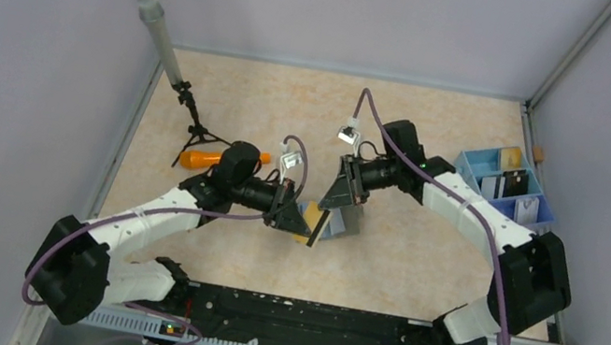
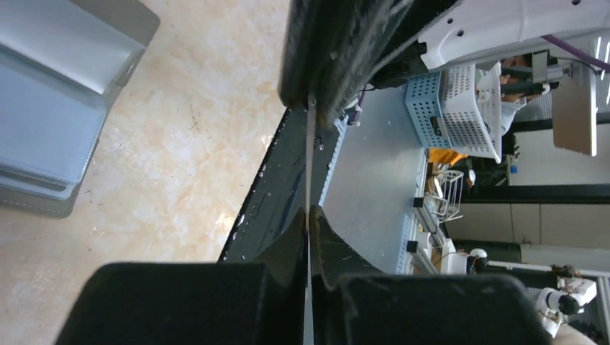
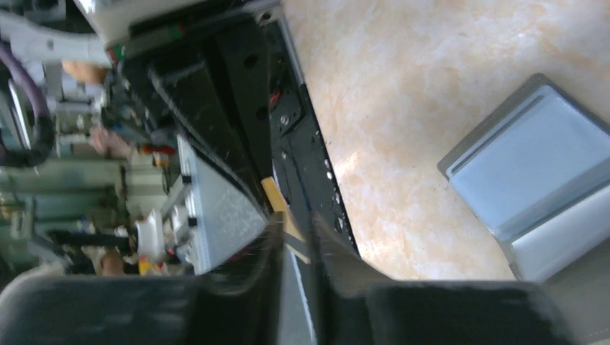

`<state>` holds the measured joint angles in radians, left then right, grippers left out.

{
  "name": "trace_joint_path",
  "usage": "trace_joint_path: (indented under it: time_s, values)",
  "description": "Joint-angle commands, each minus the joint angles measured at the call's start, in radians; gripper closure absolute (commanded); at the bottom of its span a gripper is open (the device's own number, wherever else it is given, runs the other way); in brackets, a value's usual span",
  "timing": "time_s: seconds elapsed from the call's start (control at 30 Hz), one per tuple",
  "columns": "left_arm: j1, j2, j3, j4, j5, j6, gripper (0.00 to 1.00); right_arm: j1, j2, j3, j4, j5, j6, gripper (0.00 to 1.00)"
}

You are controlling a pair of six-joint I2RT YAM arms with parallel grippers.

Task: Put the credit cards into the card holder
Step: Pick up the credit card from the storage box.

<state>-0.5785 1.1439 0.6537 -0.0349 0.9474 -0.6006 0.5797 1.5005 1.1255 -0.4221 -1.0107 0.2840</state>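
My left gripper (image 1: 302,221) (image 2: 309,213) is shut on a thin yellowish credit card (image 1: 315,228), held on edge above the table and seen edge-on in the left wrist view (image 2: 309,158). My right gripper (image 1: 338,199) (image 3: 293,231) faces it from the other side. Its jaws stand a narrow gap apart around the card's far end (image 3: 280,210). The card holder (image 1: 348,221) lies open on the table just beyond both grippers. It is grey with light blue lining, and it also shows in the left wrist view (image 2: 50,108) and the right wrist view (image 3: 532,165).
A blue and lilac compartment tray (image 1: 475,160) at the right edge holds black and white cards. An orange carrot-shaped stick (image 1: 200,157) lies at the left beside a small black tripod (image 1: 195,129). A black rail (image 1: 287,312) runs along the near edge.
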Motion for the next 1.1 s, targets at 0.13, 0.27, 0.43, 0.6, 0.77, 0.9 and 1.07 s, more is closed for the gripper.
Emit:
trace_joint_path:
  time_s: [0.13, 0.27, 0.43, 0.6, 0.77, 0.9, 1.07]
  values:
    - [-0.008, -0.013, -0.115, 0.336, -0.168, -0.271, 1.0, -0.085, -0.034, -0.073, 0.231, 0.142, 0.128, 0.49]
    - [-0.006, -0.028, -0.171, 0.475, -0.252, -0.383, 1.0, -0.086, -0.11, -0.167, 0.338, 0.235, 0.242, 0.46]
    - [-0.007, -0.053, -0.227, 0.624, -0.319, -0.461, 1.0, -0.077, -0.191, -0.353, 0.644, 0.246, 0.486, 0.46]
    - [-0.007, -0.049, -0.252, 0.715, -0.315, -0.507, 1.0, -0.024, -0.206, -0.435, 0.878, 0.258, 0.641, 0.46]
    - [-0.007, -0.049, -0.258, 0.733, -0.307, -0.51, 1.0, 0.002, -0.177, -0.459, 1.012, 0.246, 0.719, 0.5]
    - [-0.006, -0.046, -0.262, 0.74, -0.304, -0.511, 1.0, 0.023, -0.142, -0.444, 1.073, 0.227, 0.757, 0.66]
    - [-0.006, -0.044, -0.246, 0.67, -0.315, -0.484, 0.96, 0.028, -0.123, -0.449, 1.056, 0.266, 0.752, 1.0]
